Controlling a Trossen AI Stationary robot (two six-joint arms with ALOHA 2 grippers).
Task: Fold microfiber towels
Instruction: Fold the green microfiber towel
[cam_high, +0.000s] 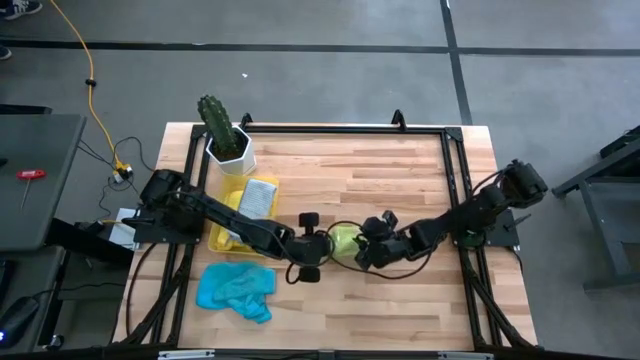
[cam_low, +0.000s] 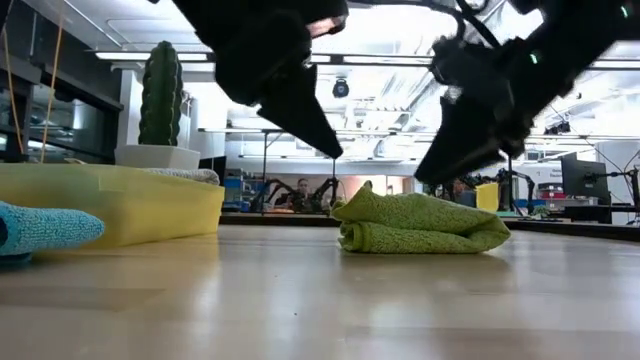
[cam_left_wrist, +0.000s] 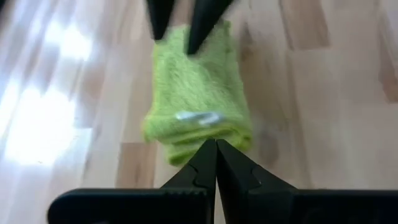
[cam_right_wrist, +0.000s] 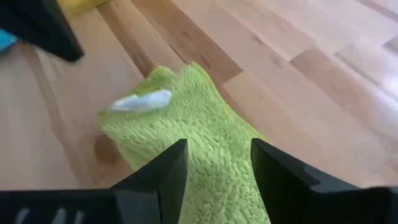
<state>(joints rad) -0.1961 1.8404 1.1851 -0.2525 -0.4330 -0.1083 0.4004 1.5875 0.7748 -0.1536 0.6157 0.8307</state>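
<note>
A lime green microfiber towel (cam_high: 343, 240) lies folded into a small thick pad at the table's middle, resting on its underside (cam_low: 420, 240). A white tag (cam_left_wrist: 199, 117) shows on top. My left gripper (cam_left_wrist: 216, 146) is shut and hangs clear above the towel's left end (cam_low: 325, 145). My right gripper (cam_right_wrist: 217, 152) is open just above the towel's right end (cam_low: 450, 165), its two fingers standing over the cloth with nothing between them.
A yellow plastic tray (cam_high: 225, 235) at the left holds a grey towel (cam_high: 258, 197). A cactus in a white pot (cam_high: 225, 135) stands behind it. A light blue towel (cam_high: 235, 290) lies crumpled at the near left. Bare wood lies to the right and near side.
</note>
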